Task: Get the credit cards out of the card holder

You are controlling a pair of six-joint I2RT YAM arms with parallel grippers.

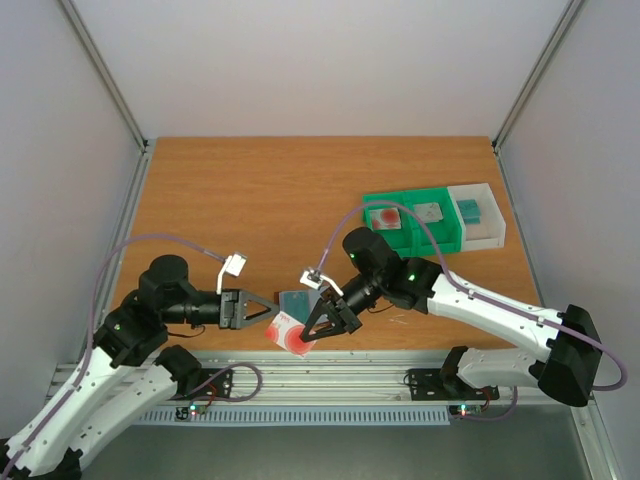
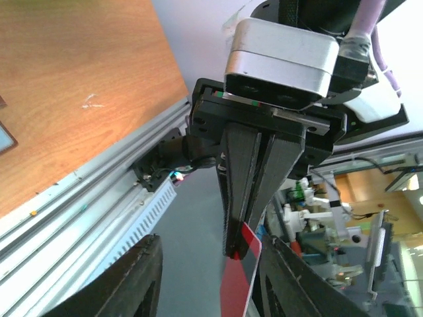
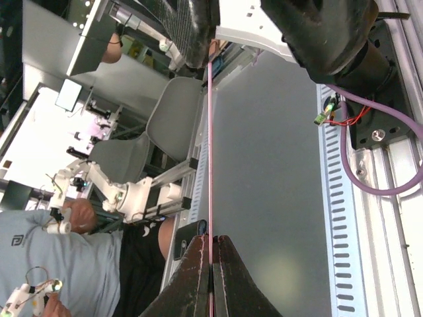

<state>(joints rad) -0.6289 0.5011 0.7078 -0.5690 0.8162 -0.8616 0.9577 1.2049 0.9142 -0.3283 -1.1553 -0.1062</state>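
A pinkish credit card with a red blot (image 1: 290, 338) is held above the table's near edge. My right gripper (image 1: 312, 333) is shut on it; the right wrist view shows the card edge-on (image 3: 210, 145) between the closed fingers (image 3: 212, 239). My left gripper (image 1: 274, 312) is open, and in its wrist view (image 2: 210, 247) the red card (image 2: 238, 284) hangs between its spread fingers, nearer the right one. The card holder (image 1: 295, 299), showing blue-grey, lies on the table just behind both grippers. I cannot tell whether it holds other cards.
Green bins (image 1: 440, 238) stand at the right, with a red-blotted card (image 1: 383, 216) and a grey card (image 1: 428, 211) inside. A white bin (image 1: 487, 228) beside them holds a teal card (image 1: 468, 208). The metal rail (image 1: 330, 372) runs along the near edge.
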